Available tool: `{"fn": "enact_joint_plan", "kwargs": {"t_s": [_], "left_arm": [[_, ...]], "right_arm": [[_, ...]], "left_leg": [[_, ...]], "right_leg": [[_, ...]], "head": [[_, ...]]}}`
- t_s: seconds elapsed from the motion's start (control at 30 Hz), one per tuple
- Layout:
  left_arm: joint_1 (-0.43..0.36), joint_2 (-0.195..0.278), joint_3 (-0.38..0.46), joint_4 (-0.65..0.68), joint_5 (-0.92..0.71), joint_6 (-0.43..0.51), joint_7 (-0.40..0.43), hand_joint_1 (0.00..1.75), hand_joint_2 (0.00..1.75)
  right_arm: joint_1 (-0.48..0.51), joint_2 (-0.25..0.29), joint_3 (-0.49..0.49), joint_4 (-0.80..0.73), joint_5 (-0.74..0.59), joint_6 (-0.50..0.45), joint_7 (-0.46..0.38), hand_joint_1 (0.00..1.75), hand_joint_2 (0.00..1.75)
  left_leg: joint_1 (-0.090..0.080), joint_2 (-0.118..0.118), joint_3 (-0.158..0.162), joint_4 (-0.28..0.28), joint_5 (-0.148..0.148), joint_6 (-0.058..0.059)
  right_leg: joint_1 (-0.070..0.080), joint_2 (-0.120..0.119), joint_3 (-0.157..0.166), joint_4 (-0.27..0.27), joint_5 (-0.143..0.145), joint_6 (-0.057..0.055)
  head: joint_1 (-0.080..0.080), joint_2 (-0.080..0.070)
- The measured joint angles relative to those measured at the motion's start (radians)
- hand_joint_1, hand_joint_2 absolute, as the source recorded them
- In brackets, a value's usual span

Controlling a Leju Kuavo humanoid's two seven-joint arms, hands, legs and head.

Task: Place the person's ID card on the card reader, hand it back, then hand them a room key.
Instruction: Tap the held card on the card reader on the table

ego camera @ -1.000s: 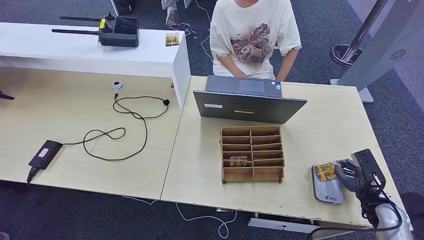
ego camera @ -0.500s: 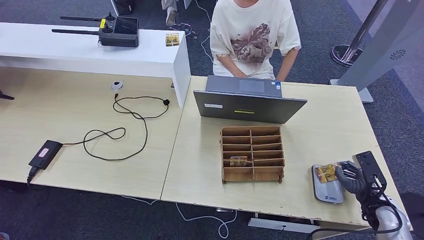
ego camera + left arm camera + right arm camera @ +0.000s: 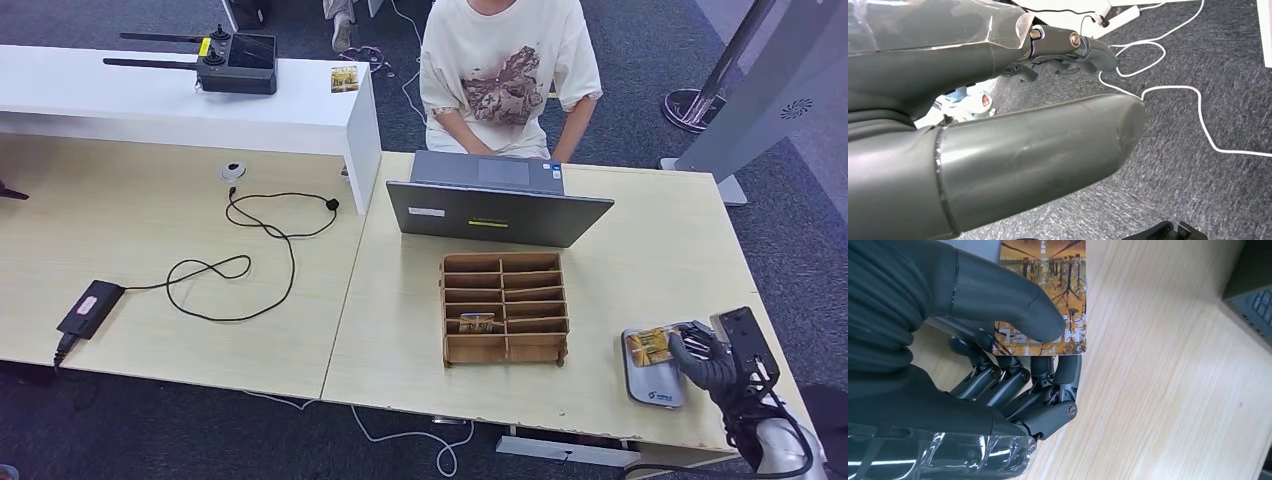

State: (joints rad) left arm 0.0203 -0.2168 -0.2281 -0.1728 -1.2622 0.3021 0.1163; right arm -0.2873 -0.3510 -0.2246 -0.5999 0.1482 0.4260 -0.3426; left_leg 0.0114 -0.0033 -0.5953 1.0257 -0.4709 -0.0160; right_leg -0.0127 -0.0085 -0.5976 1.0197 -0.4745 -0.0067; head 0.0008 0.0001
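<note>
Head view: laptop and wooden organiser sit between the person and the card reader, where the right hand has drawn slightly back toward the desk edge. Left wrist: the left hand hangs empty, fingers curled loosely above carpet. Right wrist: thumb and fingers pinch the ID card over the reader.

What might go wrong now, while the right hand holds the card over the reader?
The right hand pinches the ID card only near one edge, so it may slip or tilt. In the head view, the card reader lies near the table's front edge, so a push might shift it off.
</note>
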Motion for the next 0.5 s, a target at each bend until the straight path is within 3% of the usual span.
{"fn": "enact_joint_plan", "kwargs": {"t_s": [0.5], "left_arm": [[0.0,-0.006,0.0,0.0,0.003,0.005,0.013,0.0,0.0]], "right_arm": [[0.046,0.013,-0.008,-0.211,-0.059,0.038,-0.018,1.75,1.75]], "left_leg": [[0.0,0.0,0.0,0.0,0.0,0.0]], "right_leg": [[0.0,0.0,0.0,0.0,0.0,0.0]], "head": [[0.0,0.0]]}}
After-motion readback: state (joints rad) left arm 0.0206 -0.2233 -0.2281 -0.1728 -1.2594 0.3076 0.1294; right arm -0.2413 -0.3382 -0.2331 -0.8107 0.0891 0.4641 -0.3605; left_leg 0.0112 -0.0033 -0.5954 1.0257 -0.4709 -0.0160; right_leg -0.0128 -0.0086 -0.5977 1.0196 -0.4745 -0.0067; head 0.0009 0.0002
